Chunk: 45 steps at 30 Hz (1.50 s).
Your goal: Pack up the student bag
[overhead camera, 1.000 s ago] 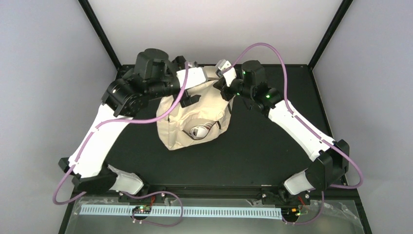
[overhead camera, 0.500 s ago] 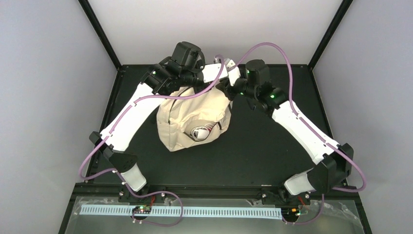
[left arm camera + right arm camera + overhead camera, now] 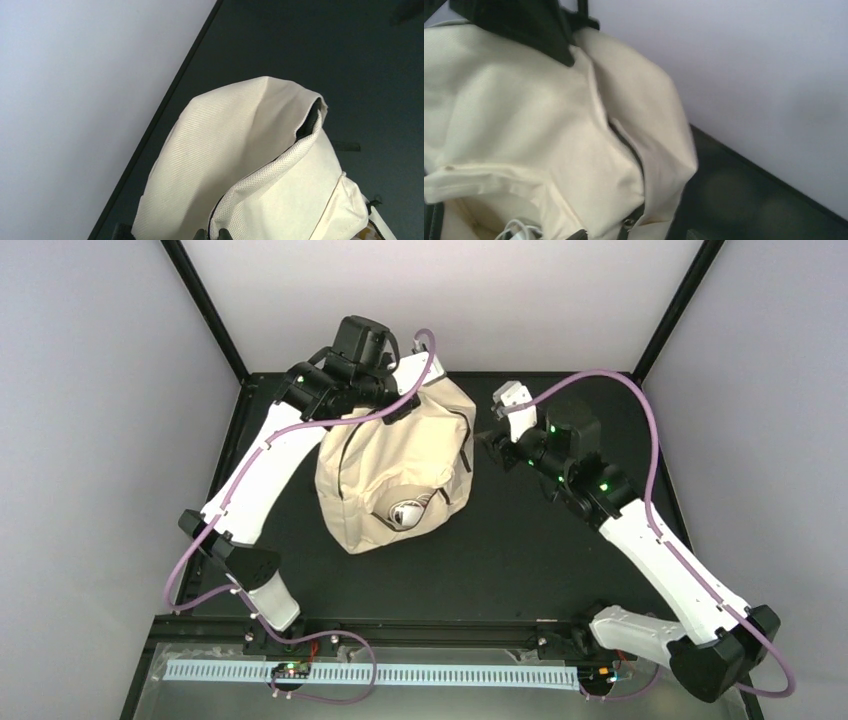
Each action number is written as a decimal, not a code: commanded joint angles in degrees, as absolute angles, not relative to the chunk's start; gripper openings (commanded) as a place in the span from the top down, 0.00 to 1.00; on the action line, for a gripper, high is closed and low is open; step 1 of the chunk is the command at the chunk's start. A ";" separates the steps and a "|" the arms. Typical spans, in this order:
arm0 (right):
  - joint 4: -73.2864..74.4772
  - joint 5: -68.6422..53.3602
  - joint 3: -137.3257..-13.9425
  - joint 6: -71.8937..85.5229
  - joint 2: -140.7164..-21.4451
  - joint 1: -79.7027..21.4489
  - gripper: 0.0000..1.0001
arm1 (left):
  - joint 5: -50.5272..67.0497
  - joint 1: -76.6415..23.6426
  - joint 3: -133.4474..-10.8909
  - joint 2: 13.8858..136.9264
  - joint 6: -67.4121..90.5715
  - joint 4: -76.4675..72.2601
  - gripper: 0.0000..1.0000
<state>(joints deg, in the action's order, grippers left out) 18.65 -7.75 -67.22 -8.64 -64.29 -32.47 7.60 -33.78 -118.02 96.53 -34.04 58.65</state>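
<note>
The student bag (image 3: 395, 465) is a cream fabric backpack standing in the middle of the black table. My left gripper (image 3: 405, 408) is at its top rear. In the left wrist view the gripper (image 3: 211, 235) is shut on the textured rim of the bag (image 3: 280, 165) beside the dark zipper line. My right gripper (image 3: 488, 445) hangs just off the bag's right side with its jaws apart. In the right wrist view the gripper (image 3: 634, 236) is open, with the bag (image 3: 524, 125) and its zipper pull (image 3: 626, 222) close in front. White cords (image 3: 408, 512) show in the front pocket.
The black table (image 3: 560, 540) is framed by black posts and pale walls. A black edge rail (image 3: 165, 100) runs close behind the bag. A black zipper runs along the bag's top. Both arm bases stand at the near edge.
My left gripper has closed on the bag's top rim. My right gripper has opened, let go and drawn away to the right.
</note>
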 commanded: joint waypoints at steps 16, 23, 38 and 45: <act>-13.29 -16.87 -42.03 10.27 -74.77 -42.92 0.62 | 3.25 -30.00 -110.78 88.29 -27.99 57.22 0.98; -12.20 -14.21 -44.61 7.53 -81.02 -42.95 0.71 | 2.93 -29.88 -110.68 88.03 -27.76 56.77 0.98; -17.01 -16.69 -43.53 8.90 -82.82 -42.98 0.99 | 2.13 -29.12 -110.48 87.72 -27.65 56.69 0.98; -9.27 -9.54 -53.62 4.68 -87.73 -41.81 0.99 | 1.69 -22.12 -109.29 85.73 -24.44 59.90 0.99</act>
